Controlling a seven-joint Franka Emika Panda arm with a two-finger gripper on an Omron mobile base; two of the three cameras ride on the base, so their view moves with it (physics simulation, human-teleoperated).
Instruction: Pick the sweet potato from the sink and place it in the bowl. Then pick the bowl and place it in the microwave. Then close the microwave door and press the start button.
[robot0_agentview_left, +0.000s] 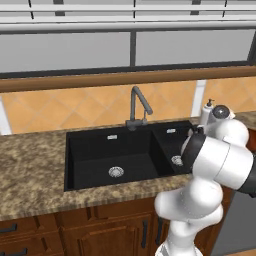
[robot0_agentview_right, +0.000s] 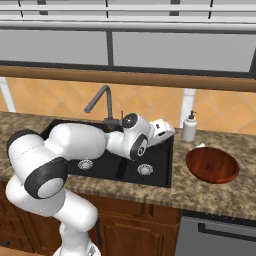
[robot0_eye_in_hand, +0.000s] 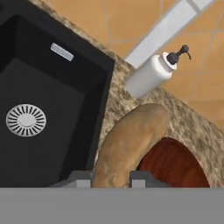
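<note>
A sweet potato (robot0_eye_in_hand: 131, 140) fills the close hand view, pinched between the gripper's (robot0_eye_in_hand: 113, 178) narrow jaws, above the sink's (robot0_eye_in_hand: 48, 87) right rim. The bowl (robot0_eye_in_hand: 175, 164) waits just beyond; carry it level over the middle before letting go.

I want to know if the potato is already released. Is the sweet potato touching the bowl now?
Cannot tell. In the hand view the sweet potato sits between the gripper fingertips and overlaps the bowl, but no plain gap or contact shows.
</note>
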